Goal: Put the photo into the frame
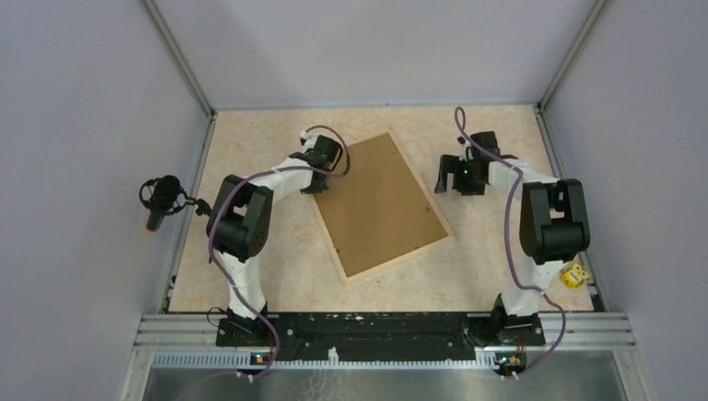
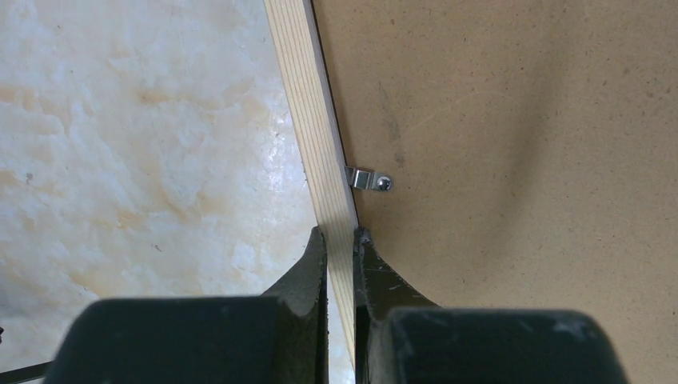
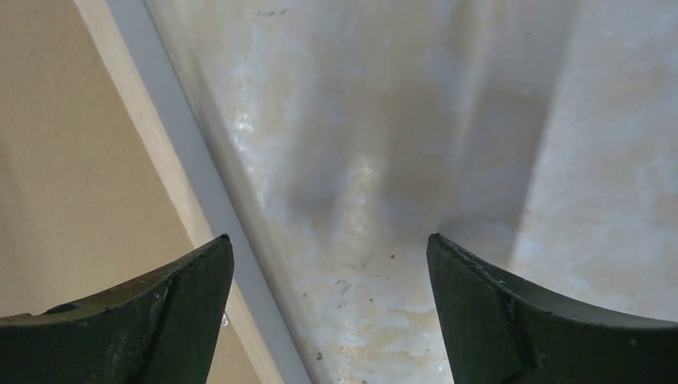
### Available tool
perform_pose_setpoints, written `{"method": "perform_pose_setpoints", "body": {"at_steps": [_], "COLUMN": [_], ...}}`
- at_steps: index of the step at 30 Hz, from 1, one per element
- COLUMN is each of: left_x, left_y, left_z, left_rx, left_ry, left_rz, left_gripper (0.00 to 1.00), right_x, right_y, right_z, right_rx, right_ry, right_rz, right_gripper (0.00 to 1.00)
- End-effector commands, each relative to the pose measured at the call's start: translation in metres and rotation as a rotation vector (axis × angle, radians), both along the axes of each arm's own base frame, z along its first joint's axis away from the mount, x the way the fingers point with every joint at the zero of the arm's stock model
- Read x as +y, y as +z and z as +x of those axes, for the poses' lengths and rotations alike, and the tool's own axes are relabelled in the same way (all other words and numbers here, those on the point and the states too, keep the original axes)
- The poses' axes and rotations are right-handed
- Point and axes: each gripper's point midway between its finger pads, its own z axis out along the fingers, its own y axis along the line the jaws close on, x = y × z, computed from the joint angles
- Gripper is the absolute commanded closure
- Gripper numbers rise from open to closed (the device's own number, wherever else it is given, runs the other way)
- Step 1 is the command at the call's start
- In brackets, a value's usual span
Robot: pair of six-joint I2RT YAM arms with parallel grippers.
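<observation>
From above: shows large rectangular pale-wood frame (image 1: 392,261) lying back-up mid-table, long axis far-left to near-right, left gripper (image 1: 316,180) at its left strip.

Left wrist: shows narrow jaws clamping that strip beside plain brown backing board (image 2: 512,160).

Right wrist: shows right gripper (image 3: 328,240) spread wide, touching nothing, over marbled table (image 3: 480,120).

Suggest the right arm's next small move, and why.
Probably shift the right gripper left to the frame's edge and close on it. The left gripper is shut on the frame's opposite strip, beside a clip, while the right hangs open over the table, holding nothing. The backing board sits in the frame; no photo shows.
</observation>
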Motion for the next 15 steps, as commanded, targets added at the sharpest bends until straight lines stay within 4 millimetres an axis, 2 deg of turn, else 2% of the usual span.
{"method": "perform_pose_setpoints", "body": {"at_steps": [1,7,11,15], "left_x": [0.001,-0.02,-0.023,-0.021], "left_y": [-0.025,-0.006,-0.006,-0.005], "left_z": [-0.009,0.003,-0.001,0.001], "left_rx": [0.066,0.032,0.049,0.047], "left_ry": [-0.058,-0.058,-0.062,-0.056], "left_rz": [-0.004,-0.135,-0.159,-0.156], "left_gripper": [1.0,1.0,1.0,1.0], "right_x": [0.015,0.027,0.035,0.038], "right_y": [0.01,0.007,0.013,0.011], "right_z": [-0.023,-0.037,-0.044,-0.055], "right_rx": [0.015,0.05,0.051,0.087], "right_ry": [0.081,0.12,0.144,0.168], "right_rz": [-0.045,-0.133,-0.151,-0.189], "right_gripper": [0.11,0.12,0.17,0.24]}}
